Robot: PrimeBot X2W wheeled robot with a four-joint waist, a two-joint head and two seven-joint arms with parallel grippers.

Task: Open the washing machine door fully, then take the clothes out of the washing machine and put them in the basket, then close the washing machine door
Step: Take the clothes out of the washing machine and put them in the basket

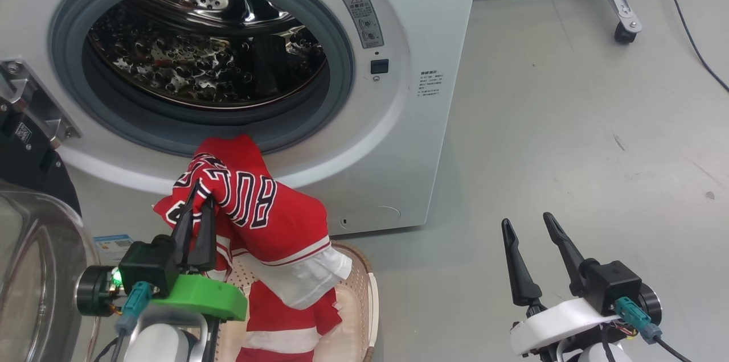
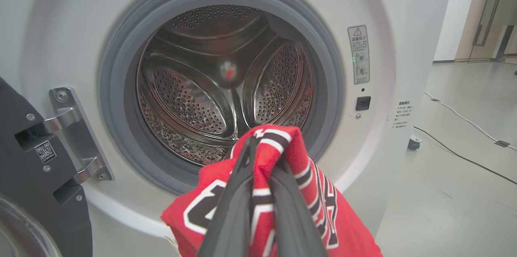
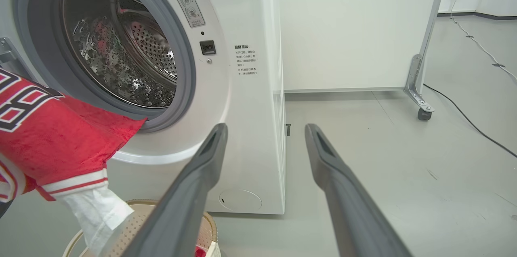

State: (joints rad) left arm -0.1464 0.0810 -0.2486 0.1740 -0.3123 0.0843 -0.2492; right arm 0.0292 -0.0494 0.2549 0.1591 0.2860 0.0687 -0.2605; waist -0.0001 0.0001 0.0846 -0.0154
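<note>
My left gripper (image 1: 196, 194) is shut on the red jersey (image 1: 256, 208) with white-and-dark lettering, holding it in the air just outside the washing machine (image 1: 398, 123) opening, above the basket (image 1: 359, 293). The jersey (image 2: 274, 192) hangs from between the fingertips, and its white hem hangs into the basket. Another red garment with a white band (image 1: 285, 328) lies in the basket. The drum (image 2: 226, 87) looks bare of clothes. The washing machine door (image 1: 34, 271) stands open at the far left. My right gripper (image 1: 527, 222) is open over the floor, to the right of the machine.
A white panel on a castor foot (image 1: 623, 9) stands behind the machine at the right, with a black cable (image 1: 683, 32) running across the grey floor. The door hinge bracket (image 2: 76, 135) sits at the opening's left edge.
</note>
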